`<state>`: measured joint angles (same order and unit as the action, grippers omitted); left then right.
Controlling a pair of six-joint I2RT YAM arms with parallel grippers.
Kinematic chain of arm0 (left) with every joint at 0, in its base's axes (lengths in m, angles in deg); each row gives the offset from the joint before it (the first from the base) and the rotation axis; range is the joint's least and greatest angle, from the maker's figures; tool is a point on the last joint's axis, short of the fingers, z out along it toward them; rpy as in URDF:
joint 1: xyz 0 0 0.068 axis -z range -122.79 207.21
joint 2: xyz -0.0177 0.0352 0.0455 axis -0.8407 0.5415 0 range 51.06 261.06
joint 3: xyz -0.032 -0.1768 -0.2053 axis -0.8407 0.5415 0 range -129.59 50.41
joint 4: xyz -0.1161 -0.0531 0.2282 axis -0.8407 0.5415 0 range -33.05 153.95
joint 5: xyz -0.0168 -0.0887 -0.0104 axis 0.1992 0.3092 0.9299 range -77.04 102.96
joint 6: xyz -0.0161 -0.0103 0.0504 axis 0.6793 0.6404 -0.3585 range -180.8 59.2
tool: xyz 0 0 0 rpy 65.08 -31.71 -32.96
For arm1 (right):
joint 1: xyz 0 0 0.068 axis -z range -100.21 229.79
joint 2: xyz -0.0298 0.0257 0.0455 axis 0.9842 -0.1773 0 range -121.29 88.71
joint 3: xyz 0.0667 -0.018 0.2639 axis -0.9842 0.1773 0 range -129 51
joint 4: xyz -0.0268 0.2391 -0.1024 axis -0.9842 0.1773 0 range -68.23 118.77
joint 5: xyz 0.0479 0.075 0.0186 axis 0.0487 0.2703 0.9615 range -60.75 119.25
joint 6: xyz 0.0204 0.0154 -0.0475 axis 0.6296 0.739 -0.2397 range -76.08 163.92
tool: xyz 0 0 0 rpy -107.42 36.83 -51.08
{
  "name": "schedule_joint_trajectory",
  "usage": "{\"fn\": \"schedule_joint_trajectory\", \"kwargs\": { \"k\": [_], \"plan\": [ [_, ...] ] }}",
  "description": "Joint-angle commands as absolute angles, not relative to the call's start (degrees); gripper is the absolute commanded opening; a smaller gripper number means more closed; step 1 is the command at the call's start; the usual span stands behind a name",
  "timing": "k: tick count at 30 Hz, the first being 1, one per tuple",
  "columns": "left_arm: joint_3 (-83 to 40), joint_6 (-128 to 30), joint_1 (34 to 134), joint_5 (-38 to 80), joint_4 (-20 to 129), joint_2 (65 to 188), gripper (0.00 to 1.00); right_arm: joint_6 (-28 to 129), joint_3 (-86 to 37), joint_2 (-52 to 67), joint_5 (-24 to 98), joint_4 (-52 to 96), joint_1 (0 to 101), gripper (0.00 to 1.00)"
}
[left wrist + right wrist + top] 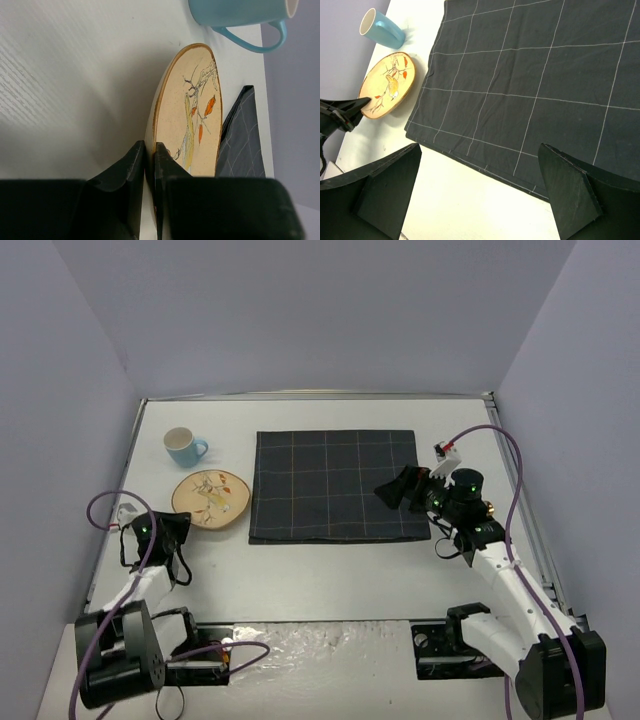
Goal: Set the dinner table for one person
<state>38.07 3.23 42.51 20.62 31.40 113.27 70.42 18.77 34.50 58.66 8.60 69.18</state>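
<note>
A: left gripper (149,148) got anything?
B: yep, pinching the plate (190,125) rim by the dinner table (330,570) left edge. right gripper (480,150) hangs spread wide over the mat (335,485), toward the right edge.

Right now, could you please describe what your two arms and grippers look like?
Both arms have white link shells with black joints and black bases. The left gripper and right gripper have matte black wedge-shaped fingers. A purple cable loops along each arm, and small green lights glow at the wrists.
</note>
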Motion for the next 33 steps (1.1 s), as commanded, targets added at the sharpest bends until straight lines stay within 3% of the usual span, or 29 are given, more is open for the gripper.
{"fn": "schedule_joint_trajectory", "kwargs": {
  "k": [1, 8, 15, 22, 33],
  "plan": [
    [31.32, 6.07, 42.27, 26.04, 29.84, 107.15, 0.00, 70.31, 18.22, 35.65, 59.86, 3.65, 68.63, 1.00],
    [26.72, 6.65, 43.21, 31.34, 28.36, 106.32, 0.00, 70.65, 17.95, 36.35, 60.09, 3.86, 68.63, 1.00],
    [14.60, 1.71, 52.24, 35.91, 31.35, 111.29, 0.00, 70.73, 17.14, 36.94, 59.67, 4.45, 68.63, 1.00],
    [4.63, -0.05, 67.43, 37.32, 24.22, 125.97, 0.00, 70.68, 15.93, 37.72, 58.54, 5.74, 68.80, 1.00],
    [-9.83, 1.39, 79.87, 39.35, 13.38, 149.26, 0.00, 68.66, 13.97, 40.34, 55.92, 10.80, 69.15, 1.00]
  ]
}}
